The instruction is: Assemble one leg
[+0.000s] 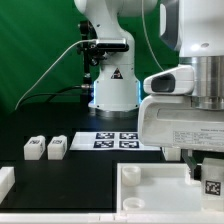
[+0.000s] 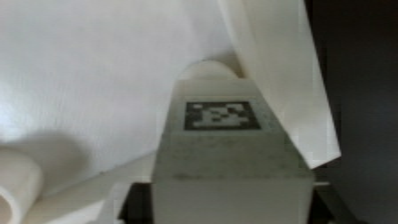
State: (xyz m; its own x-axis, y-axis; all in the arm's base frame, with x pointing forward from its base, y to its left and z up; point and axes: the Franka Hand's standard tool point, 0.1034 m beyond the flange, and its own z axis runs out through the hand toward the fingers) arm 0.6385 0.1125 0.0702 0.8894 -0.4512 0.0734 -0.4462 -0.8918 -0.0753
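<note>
White plastic fills the wrist view: the leg (image 2: 226,140), marker face sideways, is clamped between the gripper's (image 2: 226,196) dark fingers, over the big tray-like piece (image 2: 107,90) near its raised rim. In the exterior view the gripper (image 1: 208,176) is low at the near right, over that piece. Two more legs (image 1: 44,148) lie close together at the exterior view's left, beside the marker board (image 1: 118,140). I judge the leg fetched but not yet seated; whether it touches, I cannot tell.

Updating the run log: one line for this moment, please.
pincer: shut on leg | leg over tray-like piece | two spare legs on table | marker board behind
</note>
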